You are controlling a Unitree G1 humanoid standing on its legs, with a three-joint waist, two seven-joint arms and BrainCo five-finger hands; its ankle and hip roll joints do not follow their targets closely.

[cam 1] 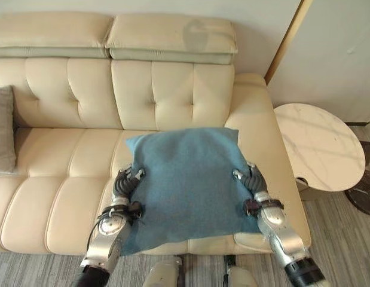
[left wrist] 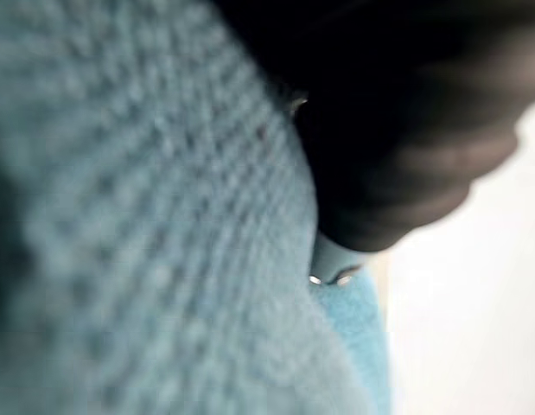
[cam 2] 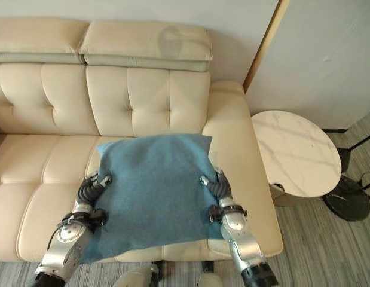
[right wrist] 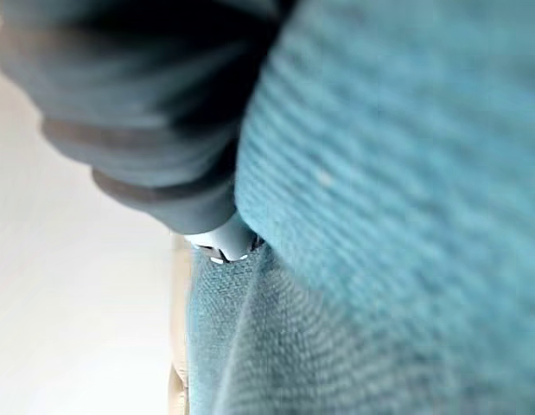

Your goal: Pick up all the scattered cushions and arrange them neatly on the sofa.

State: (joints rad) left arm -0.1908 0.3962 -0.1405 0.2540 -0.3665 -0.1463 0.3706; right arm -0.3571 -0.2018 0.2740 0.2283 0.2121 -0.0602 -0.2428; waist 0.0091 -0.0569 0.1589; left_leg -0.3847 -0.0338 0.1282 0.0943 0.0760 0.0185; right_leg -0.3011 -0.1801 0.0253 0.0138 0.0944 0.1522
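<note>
Blue cushion (cam 1: 187,185) held over the cream sofa (cam 1: 65,179) seat's right end, left hand (cam 1: 124,186) and right hand (cam 1: 254,182) clamped against its opposite sides, fingers closed on the fabric; grey cushion (cam 1: 2,128) far left.

A home living room: a cream tufted leather sofa (cam 1: 83,155) against a plain wall, a round white marble-topped side table (cam 1: 319,146) beside it (grey wood-look flooring (cam 2: 316,245) underneath).
</note>
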